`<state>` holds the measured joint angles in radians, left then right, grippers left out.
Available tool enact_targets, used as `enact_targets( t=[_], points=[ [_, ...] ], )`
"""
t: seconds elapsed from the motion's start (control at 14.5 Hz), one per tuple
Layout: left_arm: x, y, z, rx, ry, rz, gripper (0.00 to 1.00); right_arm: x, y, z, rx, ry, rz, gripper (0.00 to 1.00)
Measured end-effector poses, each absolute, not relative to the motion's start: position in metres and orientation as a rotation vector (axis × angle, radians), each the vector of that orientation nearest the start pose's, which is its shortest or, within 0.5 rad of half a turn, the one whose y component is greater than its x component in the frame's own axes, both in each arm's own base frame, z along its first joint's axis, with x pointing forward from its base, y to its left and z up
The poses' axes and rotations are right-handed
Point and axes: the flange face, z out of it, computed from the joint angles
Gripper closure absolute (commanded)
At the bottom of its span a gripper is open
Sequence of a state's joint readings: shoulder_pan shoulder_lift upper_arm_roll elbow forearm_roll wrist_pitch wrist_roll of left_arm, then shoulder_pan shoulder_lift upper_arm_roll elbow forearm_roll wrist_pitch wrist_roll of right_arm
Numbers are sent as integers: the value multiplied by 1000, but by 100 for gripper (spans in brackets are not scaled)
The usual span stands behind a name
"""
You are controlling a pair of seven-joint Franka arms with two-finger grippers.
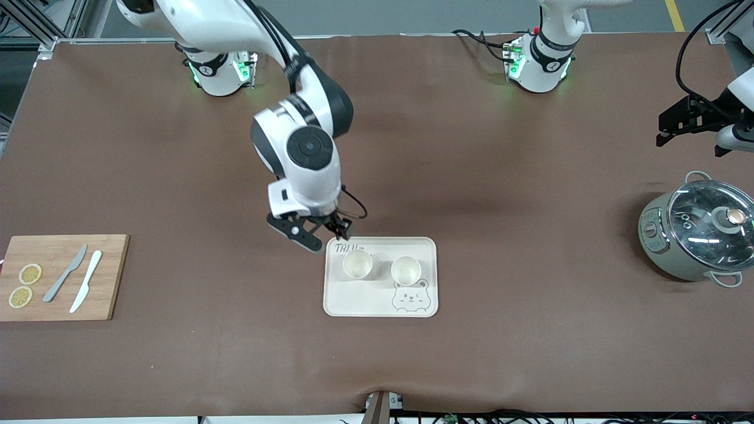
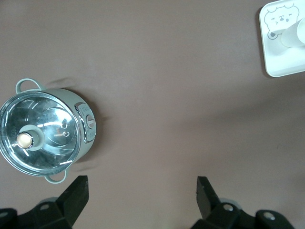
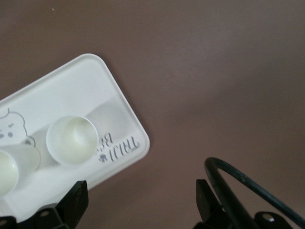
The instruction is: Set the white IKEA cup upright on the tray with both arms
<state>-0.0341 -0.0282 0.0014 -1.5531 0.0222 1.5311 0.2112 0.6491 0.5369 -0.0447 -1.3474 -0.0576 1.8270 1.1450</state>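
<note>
Standing upright, two small white cups occupied the cream rounded-corner rectangular tray (image 1: 380,297) with raised rim at mid-table. One white cup (image 1: 357,263) stood toward the right arm's end of the table, next to the grey lettering; the second white cup (image 1: 406,270) stood beside it, touching the bear-face drawing (image 1: 410,296), which lay nearer to the front camera. Both cups showed open mouths and pale interiors, with a gap between them.

The right gripper (image 1: 330,231) hung over the brown table covering (image 1: 471,176) at the tray's edge farthest from the front camera, close to the lettered corner. Its fingers (image 3: 76,202) were spread wide and held nothing. The left gripper (image 1: 689,126) waited over the left arm's end of the table, also spread wide and empty.

Only the front view showed the wooden cutting board (image 1: 112,277) at the right arm's end, carrying two lemon slices (image 1: 25,285), a grey knife (image 1: 65,273) and a white knife (image 1: 86,281). The left wrist view alone showed the glass-lidded grey-green pot (image 2: 45,131) from directly above, together with a tray corner. The right wrist view alone gave a close look at the lettering (image 3: 119,145) and at the nearest cup's inside.
</note>
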Motion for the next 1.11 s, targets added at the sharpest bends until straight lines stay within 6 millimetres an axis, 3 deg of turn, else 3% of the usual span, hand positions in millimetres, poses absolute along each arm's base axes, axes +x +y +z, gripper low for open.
enact_targets(
  t=[0.28, 0.48, 0.62, 1.11],
  points=[
    [542, -15, 644, -3096, 378, -3, 0, 561, 330, 516, -3176, 737, 120, 0],
    [544, -14, 641, -3097, 375, 7, 0, 552, 260, 570, -3198, 628, 197, 0],
    [545, -13, 639, -3098, 371, 12, 0, 551, 214, 583, -3197, 560, 222, 0],
    [547, -11, 635, -3099, 366, 21, 0, 570, 59, 596, -3172, 319, 244, 0]
  ],
)
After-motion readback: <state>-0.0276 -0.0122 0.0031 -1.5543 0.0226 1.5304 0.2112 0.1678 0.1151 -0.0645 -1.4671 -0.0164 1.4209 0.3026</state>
